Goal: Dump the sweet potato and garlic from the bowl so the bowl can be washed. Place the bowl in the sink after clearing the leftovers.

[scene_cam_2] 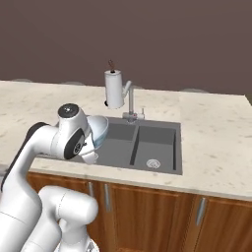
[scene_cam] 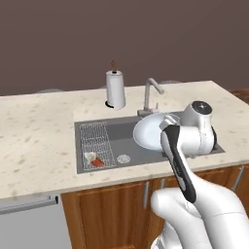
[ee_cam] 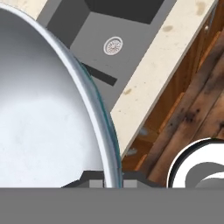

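My gripper (ee_cam: 112, 183) is shut on the rim of the bowl (scene_cam: 150, 132), which hangs tipped on its side over the sink (scene_cam: 127, 133). The bowl's white inside is bare in the left base view and in the hand view (ee_cam: 43, 109). Its light blue outside (scene_cam_2: 100, 129) shows in the right base view. The garlic (scene_cam: 89, 156) and the reddish sweet potato (scene_cam: 98, 162) lie side by side on the wire rack (scene_cam: 96, 138) in the sink's left part.
A chrome faucet (scene_cam: 151, 92) and a paper towel roll (scene_cam: 115, 90) stand behind the sink. The dark basins have round drains (scene_cam_2: 153, 163). Pale stone counter (scene_cam: 34, 136) runs on both sides, with wooden cabinet doors (scene_cam_2: 147, 211) below.
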Available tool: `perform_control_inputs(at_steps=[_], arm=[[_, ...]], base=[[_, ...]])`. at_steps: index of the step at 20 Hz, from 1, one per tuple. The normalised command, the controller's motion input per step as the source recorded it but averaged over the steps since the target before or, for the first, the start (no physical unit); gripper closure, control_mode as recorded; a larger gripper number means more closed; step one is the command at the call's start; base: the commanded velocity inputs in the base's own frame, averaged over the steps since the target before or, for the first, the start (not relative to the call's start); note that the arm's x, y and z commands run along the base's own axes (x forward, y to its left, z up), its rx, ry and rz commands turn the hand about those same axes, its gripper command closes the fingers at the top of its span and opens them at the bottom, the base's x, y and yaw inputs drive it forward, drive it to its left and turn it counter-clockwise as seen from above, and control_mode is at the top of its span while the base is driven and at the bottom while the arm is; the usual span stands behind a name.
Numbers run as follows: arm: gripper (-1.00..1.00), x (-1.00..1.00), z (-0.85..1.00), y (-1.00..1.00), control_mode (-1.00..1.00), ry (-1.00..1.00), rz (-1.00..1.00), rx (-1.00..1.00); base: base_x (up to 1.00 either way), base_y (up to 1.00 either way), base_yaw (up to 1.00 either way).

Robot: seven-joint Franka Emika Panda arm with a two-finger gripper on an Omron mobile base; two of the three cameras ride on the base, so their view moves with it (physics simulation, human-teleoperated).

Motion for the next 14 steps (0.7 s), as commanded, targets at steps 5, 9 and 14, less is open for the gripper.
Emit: perform_control_inputs(at_steps=[5,9,14], arm=[[1.0,0.0,0.0,0.0,1.0,0.0,0.0,0.0],[1.0,0.0,0.0,0.0,1.0,0.0,0.0,0.0],[1.0,0.0,0.0,0.0,1.0,0.0,0.0,0.0]], base=[[0.25,-0.27,0.0],[0.11,-0.36,0.0],[0.16,-0.39,0.0]])
